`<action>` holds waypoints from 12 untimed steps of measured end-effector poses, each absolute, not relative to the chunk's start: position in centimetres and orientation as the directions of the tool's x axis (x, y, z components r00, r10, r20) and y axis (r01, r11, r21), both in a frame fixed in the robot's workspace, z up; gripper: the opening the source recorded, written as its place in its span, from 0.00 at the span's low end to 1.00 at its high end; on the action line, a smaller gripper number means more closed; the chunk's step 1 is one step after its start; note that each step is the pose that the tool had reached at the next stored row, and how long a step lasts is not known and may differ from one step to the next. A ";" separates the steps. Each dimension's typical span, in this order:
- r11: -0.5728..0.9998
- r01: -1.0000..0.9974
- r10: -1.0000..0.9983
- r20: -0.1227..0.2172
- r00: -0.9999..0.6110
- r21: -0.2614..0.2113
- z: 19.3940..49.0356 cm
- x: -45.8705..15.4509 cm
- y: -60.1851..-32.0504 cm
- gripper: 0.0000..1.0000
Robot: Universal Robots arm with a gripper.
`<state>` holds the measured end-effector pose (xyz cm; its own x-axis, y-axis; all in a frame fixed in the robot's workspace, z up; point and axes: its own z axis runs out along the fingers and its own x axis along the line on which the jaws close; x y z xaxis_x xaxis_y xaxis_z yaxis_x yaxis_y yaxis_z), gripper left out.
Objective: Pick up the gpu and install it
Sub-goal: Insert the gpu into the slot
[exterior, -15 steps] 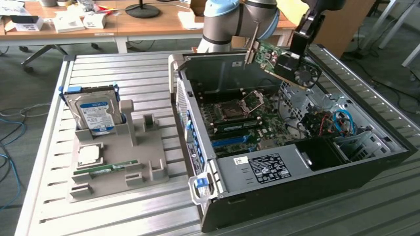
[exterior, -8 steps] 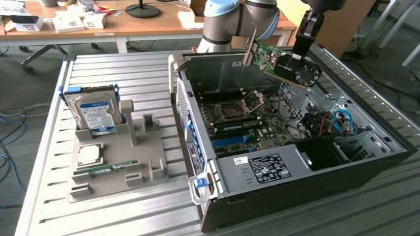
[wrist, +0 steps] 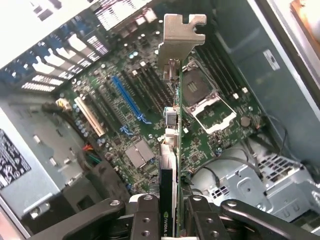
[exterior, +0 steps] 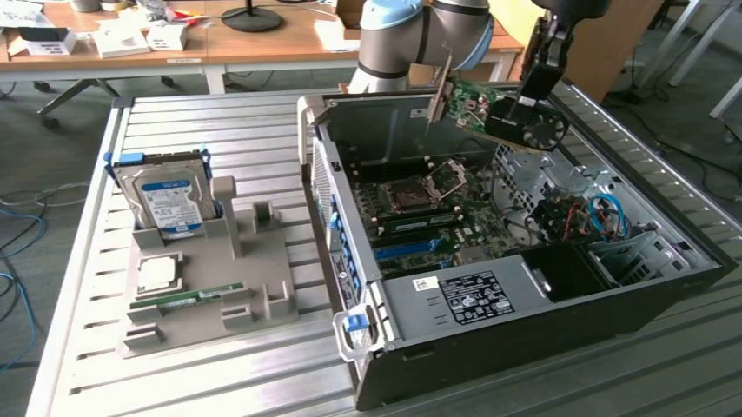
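We are clamping the gpu (exterior: 471, 98) across its flat faces in the hand (wrist: 170, 221), holding it above the open computer case (exterior: 522, 347); we are judging it light, stiff and fragile.

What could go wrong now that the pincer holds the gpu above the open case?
The gpu, clamped in the pincer, does not look lined up with the blue slot; it might come down elsewhere on the motherboard. Its metal bracket hangs close to the case's rear wall and could catch there.
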<state>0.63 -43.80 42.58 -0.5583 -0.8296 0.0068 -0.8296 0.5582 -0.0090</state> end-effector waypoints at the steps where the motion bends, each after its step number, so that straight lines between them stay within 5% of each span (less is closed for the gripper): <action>1: 0.543 -0.840 -0.840 0.007 -0.543 -0.009 42.6 0.6 -43.8 0.26; 12: 0.387 -0.922 -0.922 0.008 -0.387 -0.010 42.6 0.6 -43.8 0.26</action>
<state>0.62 -43.80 42.55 -0.3866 -0.9222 0.0080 -0.9222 0.3865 -0.0097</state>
